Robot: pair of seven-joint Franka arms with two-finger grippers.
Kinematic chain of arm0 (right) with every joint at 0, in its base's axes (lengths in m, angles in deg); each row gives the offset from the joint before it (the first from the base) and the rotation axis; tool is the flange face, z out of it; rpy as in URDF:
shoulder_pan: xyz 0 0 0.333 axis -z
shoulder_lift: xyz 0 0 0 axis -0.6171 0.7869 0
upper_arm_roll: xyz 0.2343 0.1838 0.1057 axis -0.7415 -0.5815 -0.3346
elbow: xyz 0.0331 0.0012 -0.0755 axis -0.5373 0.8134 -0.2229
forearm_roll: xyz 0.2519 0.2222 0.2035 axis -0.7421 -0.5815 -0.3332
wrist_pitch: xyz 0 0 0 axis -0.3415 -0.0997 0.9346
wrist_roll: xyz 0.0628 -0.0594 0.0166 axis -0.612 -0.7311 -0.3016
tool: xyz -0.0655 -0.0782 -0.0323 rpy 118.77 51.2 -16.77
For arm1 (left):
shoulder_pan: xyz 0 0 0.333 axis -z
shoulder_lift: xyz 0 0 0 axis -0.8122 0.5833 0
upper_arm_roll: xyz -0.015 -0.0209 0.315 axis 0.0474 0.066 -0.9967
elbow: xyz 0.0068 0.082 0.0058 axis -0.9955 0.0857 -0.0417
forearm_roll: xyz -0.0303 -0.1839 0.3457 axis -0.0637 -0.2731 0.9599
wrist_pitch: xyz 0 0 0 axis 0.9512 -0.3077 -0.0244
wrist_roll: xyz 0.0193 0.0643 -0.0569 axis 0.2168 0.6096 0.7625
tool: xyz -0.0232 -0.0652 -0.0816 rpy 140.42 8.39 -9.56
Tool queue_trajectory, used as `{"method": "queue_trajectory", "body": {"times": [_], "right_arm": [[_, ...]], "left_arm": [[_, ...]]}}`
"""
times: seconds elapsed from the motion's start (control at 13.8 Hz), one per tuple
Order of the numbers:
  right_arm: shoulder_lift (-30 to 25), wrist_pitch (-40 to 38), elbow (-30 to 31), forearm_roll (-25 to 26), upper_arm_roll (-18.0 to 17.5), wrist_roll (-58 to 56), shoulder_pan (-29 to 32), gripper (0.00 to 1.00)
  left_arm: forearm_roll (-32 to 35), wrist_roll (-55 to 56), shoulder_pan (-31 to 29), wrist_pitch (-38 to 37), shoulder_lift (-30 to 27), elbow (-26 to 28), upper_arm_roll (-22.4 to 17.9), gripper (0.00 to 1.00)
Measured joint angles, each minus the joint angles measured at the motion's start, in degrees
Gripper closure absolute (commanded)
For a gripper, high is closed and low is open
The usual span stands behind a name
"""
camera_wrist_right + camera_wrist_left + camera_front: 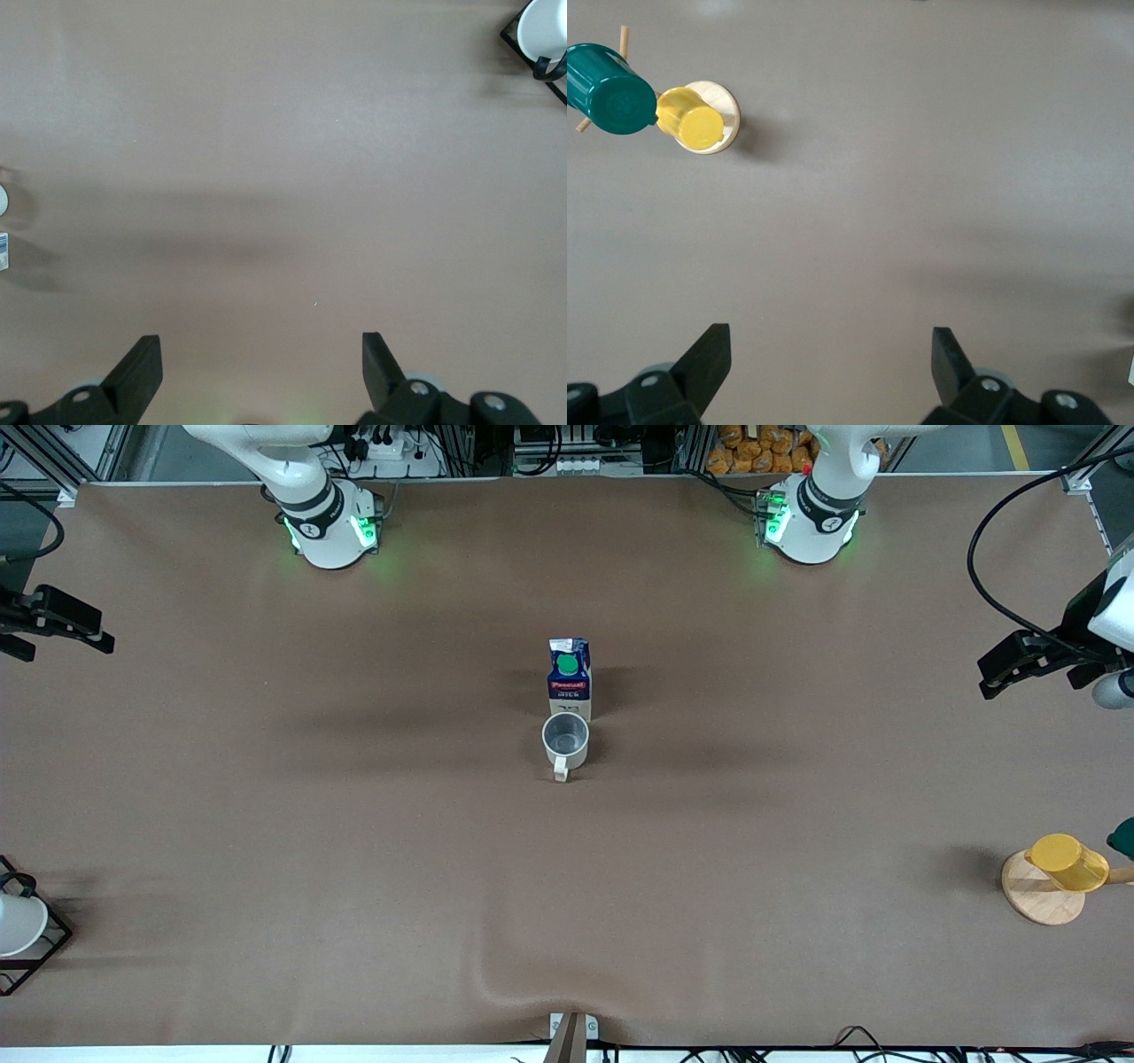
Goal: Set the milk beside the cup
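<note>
The milk, a dark blue carton with a green cap and red band, stands upright at the table's middle. The cup, off-white with a grey inside, stands touching or almost touching it, nearer the front camera, handle toward the camera. My left gripper hangs open and empty above the left arm's end of the table; it is open in the left wrist view. My right gripper hangs open and empty above the right arm's end, also open in the right wrist view. Slivers of the cup and the milk show at the edge of that view.
A yellow cup hangs on a wooden mug tree at the left arm's end, beside a teal cup. A white cup sits in a black wire rack at the right arm's end, seen too in the right wrist view.
</note>
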Motion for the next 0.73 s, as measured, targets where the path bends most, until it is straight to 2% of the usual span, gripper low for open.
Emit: {"method": "queue_trajectory", "body": {"times": [0.22,0.51,0.73], "right_arm": [[0.0,0.0,0.0,0.0,0.0,0.0,0.0,0.00],[0.0,0.1,-0.1,0.0,0.1,0.0,0.0,0.00],[0.0,0.1,-0.1,0.0,0.1,0.0,0.0,0.00]], "left_arm": [[-3.6,0.0,0.0,-3.0,-1.3,0.5,0.1,0.00],[-4.4,0.0,-0.2,-3.3,-3.6,4.6,0.0,0.00],[-4.4,0.0,-0.2,-3.3,-4.2,4.8,0.0,0.00]]}}
